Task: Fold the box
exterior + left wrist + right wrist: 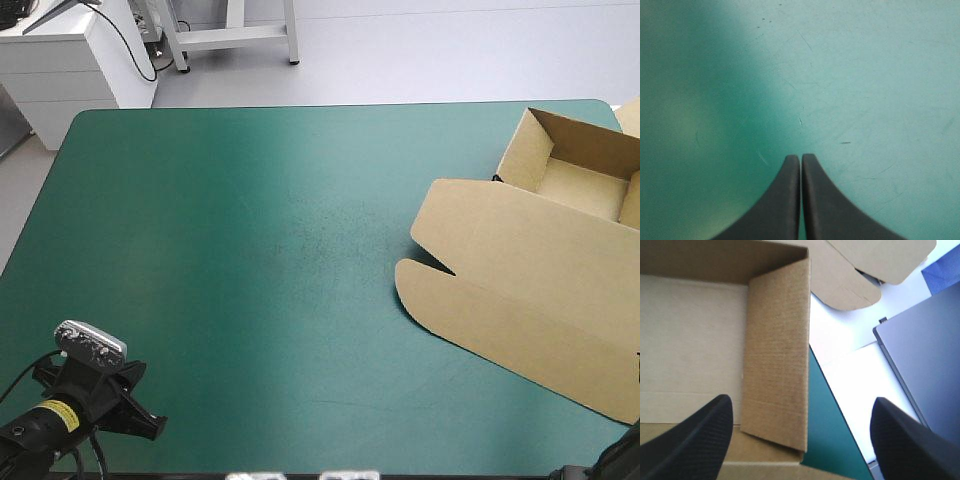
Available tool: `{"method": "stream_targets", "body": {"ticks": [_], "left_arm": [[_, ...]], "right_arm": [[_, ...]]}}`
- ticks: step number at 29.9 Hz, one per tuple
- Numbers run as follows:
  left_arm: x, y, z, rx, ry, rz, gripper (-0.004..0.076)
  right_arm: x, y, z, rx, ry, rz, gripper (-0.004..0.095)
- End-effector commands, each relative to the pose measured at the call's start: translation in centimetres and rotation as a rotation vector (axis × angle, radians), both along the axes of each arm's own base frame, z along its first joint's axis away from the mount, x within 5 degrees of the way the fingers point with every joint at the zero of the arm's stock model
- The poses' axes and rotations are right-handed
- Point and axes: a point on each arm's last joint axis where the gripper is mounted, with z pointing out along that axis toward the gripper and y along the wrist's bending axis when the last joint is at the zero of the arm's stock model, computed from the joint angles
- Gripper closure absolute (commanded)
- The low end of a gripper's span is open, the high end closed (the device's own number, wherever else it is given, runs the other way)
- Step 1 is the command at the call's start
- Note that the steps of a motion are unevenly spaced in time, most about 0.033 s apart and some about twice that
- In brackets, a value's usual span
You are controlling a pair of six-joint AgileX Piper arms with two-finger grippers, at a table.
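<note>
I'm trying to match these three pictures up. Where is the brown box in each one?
High view: the box lies at the right edge of the cover, reaching its far corner.
Left wrist view: not in it, only the cover.
Right wrist view: its wall lies between the open fingers.
Shared landmark: the teal-green cover, in all three.

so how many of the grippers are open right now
1. The right gripper is open, a raised wall of the box between its fingers; the left gripper is shut over the bare teal-green cover.
</note>
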Motion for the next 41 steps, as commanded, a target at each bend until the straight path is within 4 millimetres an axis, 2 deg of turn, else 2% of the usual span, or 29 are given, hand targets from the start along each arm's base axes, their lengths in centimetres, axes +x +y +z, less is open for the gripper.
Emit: {"method": "stream_targets", "body": {"ticks": [1,5,9,10,13,17,19,22,26,28,35,41], "left_arm": [[0.4,-0.2,1.1,-0.027,-0.065,0.000,0.0731],[0.4,-0.2,1.2,-0.030,-0.073,0.000,0.0731],[0.4,-0.4,1.2,-0.060,-0.069,-0.006,0.0731],[0.3,-0.6,1.2,-0.084,-0.066,-0.011,0.0731],[0.5,-1.0,1.6,-0.152,-0.095,-0.020,0.0731],[0.5,-1.4,2.2,-0.225,-0.142,-0.028,0.0731],[0.5,-1.4,2.2,-0.234,-0.136,-0.030,0.0731],[0.3,-1.5,2.3,-0.261,-0.144,-0.034,0.0731],[-0.5,-1.2,3.0,-0.287,-0.228,-0.036,0.0731],[-1.1,-0.9,3.3,-0.293,-0.274,-0.037,0.0731],[-3.3,0.0,3.6,-0.283,-0.402,-0.071,0.0731],[-4.1,0.2,0.8,-0.298,-0.392,-0.074,0.0731]], "right_arm": [[-4.0,2.8,6.3,0.009,-0.200,0.047,0.0290],[-7.1,6.3,8.9,0.099,-0.317,0.197,0.0534],[-9.2,10.0,9.3,0.210,-0.380,0.373,0.0877],[-9.6,10.8,9.3,0.224,-0.384,0.405,0.0927],[-11.0,14.2,9.1,0.247,-0.386,0.512,0.0907],[-14.0,18.2,9.0,0.197,-0.357,0.646,0.0907],[-16.2,19.9,8.8,0.173,-0.361,0.719,0.0908],[-19.5,21.2,9.0,0.119,-0.456,0.787,0.0908],[-24.2,21.8,8.2,0.070,-0.563,0.879,0.0908],[-26.0,21.7,6.9,0.046,-0.575,0.907,0.0908],[-29.2,20.6,1.5,-0.042,-0.626,0.864,0.0910],[-30.8,20.2,-3.5,-0.032,-0.743,0.807,0.0910]]}}
